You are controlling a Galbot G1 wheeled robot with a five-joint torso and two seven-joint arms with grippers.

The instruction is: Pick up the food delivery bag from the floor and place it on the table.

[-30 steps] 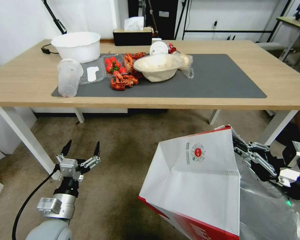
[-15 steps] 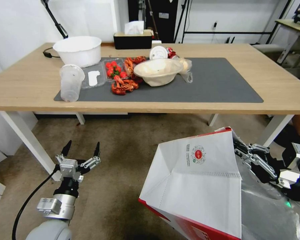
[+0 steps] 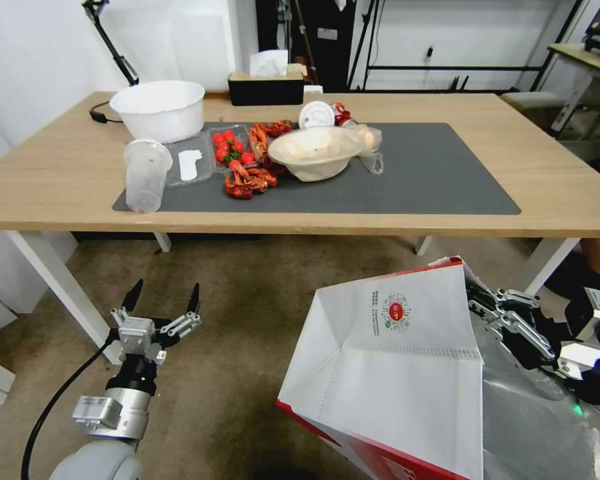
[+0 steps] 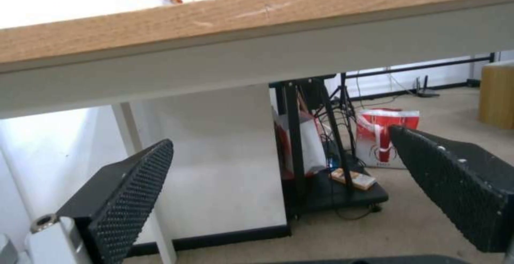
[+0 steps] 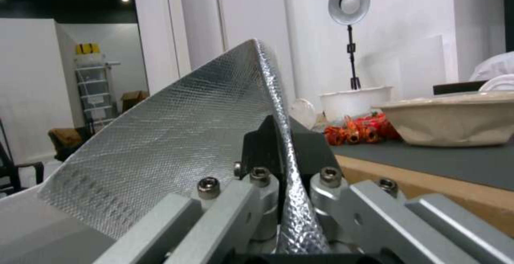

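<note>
Bag: you have the bag (image 3: 393, 373) at 5 o'clock in the head view, held below and in front of the table (image 3: 60, 173) edge, white logo side facing you, foil lining (image 5: 176, 135) showing.
Right gripper: your right gripper (image 3: 479, 299) is clenched on the bag's upper rim at its right side; the wrist view shows the foil edge pinched between the fingers (image 5: 268, 151).
Left gripper: your left gripper (image 3: 161, 305) hangs at 7 o'clock over the floor (image 3: 247, 320), jaws spread wide, holding nothing.
In the way: the table's near edge lies between the bag and the mat (image 3: 420, 180).
Mat, left half: white tub (image 3: 159, 110), clear cup (image 3: 145, 175), paper bowl (image 3: 315, 152), tray of cherry tomatoes (image 3: 230, 145), red crayfish (image 3: 248, 181).
Mat, right half: bare except for a clear plastic bag and a red can near the bowl.
Behind: tissue box (image 3: 265, 85) at 12 o'clock.
</note>
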